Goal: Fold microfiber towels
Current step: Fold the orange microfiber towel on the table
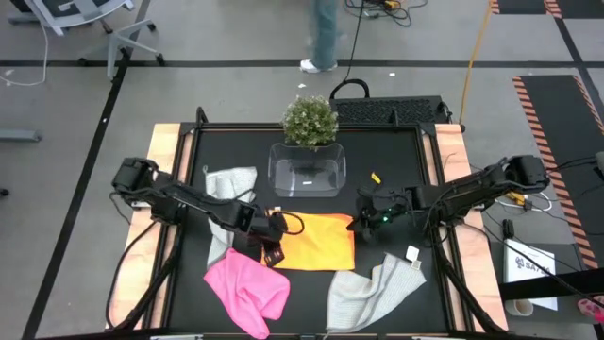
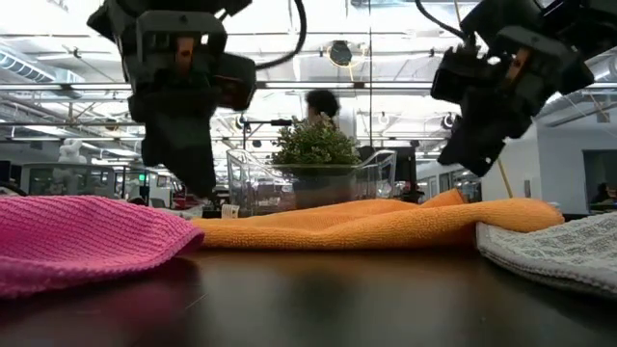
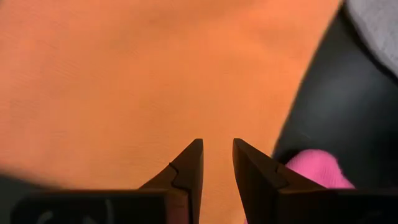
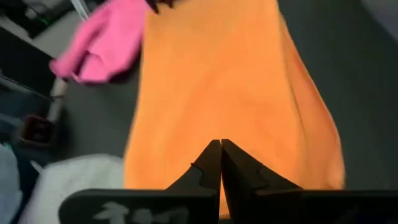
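The orange-yellow towel [image 1: 316,243] lies spread out on the black table, slightly rumpled. My left gripper [image 3: 217,146] hangs over the towel's left end [image 1: 274,251], pointing steeply down, fingers a narrow gap apart with nothing between them. My right gripper [image 4: 221,144] is shut and empty just above the towel's right edge [image 1: 361,225]; in the low view it [image 2: 458,159] hangs clear of the cloth. A pink towel [image 1: 247,288] lies bunched at the near left. One grey towel [image 1: 231,187] lies at the far left, another [image 1: 376,293] at the near right.
A clear plastic tub [image 1: 307,170] stands behind the orange towel, with a small potted plant [image 1: 310,120] beyond it. Wooden rails [image 1: 451,161] run along the table's left and right sides. A person's legs [image 1: 326,38] show on the floor beyond the table.
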`<action>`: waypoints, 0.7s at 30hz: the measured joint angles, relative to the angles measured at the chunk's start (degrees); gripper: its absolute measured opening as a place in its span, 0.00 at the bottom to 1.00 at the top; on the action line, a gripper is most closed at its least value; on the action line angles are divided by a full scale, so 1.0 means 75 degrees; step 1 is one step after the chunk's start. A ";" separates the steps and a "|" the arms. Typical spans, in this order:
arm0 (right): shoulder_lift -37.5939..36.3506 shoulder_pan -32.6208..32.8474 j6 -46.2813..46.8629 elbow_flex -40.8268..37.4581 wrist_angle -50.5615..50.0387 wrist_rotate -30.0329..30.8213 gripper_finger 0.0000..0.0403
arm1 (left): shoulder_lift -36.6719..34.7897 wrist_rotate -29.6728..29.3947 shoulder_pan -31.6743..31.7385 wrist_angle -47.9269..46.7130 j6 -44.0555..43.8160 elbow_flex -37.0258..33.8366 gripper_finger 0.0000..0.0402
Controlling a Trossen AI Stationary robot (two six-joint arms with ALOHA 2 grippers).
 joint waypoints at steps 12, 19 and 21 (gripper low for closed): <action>0.0908 0.0035 0.0177 -0.0016 0.0483 0.0648 0.00 | 0.0465 0.0052 -0.0136 0.0277 -0.0183 -0.0003 0.22; 0.1206 0.0035 0.0671 -0.0009 0.1090 0.0681 0.00 | 0.0476 -0.0152 -0.0125 0.0268 -0.0154 0.0000 0.22; 0.1271 0.0035 0.0912 -0.0009 0.1041 0.0952 0.00 | 0.0476 -0.0154 -0.0124 0.0260 -0.0163 0.0000 0.22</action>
